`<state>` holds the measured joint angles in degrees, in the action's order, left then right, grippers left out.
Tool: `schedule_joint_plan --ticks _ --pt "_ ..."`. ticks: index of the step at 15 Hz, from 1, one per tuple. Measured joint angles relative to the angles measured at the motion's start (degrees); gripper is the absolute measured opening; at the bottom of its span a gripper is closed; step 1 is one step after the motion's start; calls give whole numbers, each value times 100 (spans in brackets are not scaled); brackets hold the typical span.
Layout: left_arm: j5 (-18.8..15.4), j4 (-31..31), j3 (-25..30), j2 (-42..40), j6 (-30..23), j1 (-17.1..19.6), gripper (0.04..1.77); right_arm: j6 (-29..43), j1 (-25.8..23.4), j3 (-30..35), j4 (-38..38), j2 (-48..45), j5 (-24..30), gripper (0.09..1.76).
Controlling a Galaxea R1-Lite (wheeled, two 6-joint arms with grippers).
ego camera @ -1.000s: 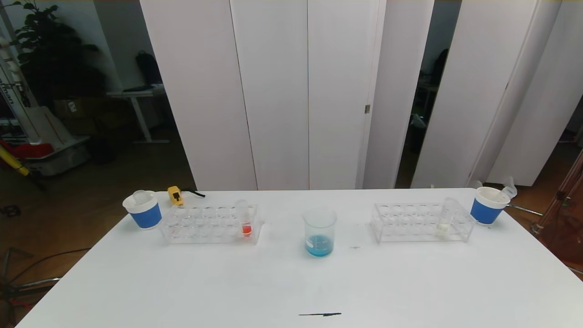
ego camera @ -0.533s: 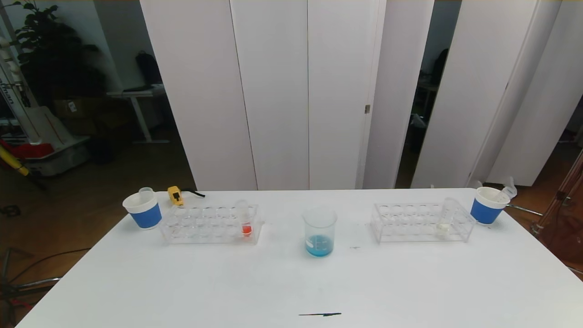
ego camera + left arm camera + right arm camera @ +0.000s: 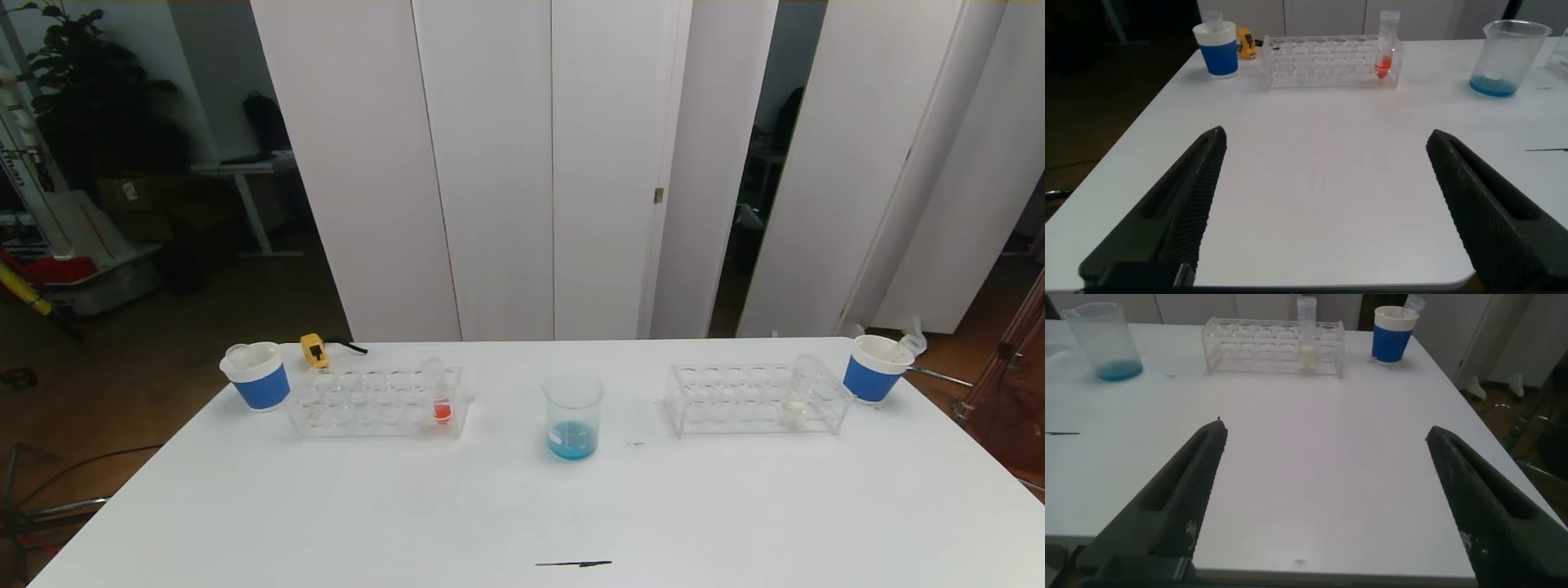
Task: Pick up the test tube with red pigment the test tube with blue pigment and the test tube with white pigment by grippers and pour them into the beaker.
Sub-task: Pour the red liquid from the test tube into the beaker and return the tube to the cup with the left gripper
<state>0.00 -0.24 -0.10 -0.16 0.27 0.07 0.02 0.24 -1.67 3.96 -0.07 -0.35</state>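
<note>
Both arms hang back at the near edge of the white table (image 3: pixel 522 506), out of the head view and seen only through their own wrist cameras. The left gripper (image 3: pixel 1323 208) stands with its jaws spread wide and nothing between them; the right gripper (image 3: pixel 1323 502) is the same, released and bare. Well ahead of the left jaws, at the far side of the table, a clear rack (image 3: pixel 1327 61) holds one upright tube with red liquid (image 3: pixel 1387 51) at the end nearest the beaker. Off to the outer side of that rack sits a blue paper cup (image 3: pixel 1218 49) with a clear tube poking out of it, and a small yellow object (image 3: pixel 1246 43) lies between the cup and the rack. The beaker (image 3: pixel 572 415) stands in the middle of the table, between the two racks and apart from both, well ahead of the jaws and toward the inner side of each gripper; a shallow layer of bright blue liquid sits in its bottom. Far ahead of the right jaws a second clear rack (image 3: pixel 1274 347) carries the test tube with white pigment (image 3: pixel 1306 335), upright near the rack's outer end, and just past that end is another blue cup (image 3: pixel 1394 335) with a tube leaning in it. A thin dark streak (image 3: pixel 573 563) marks the tabletop nearer the robot than the beaker.
</note>
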Motion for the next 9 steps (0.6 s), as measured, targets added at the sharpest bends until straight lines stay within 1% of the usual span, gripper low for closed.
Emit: schedule_joint_plan --ticks 9 --pt "0 2 0 0 -2 0 175 -2 0 0 -2 0 2 175"
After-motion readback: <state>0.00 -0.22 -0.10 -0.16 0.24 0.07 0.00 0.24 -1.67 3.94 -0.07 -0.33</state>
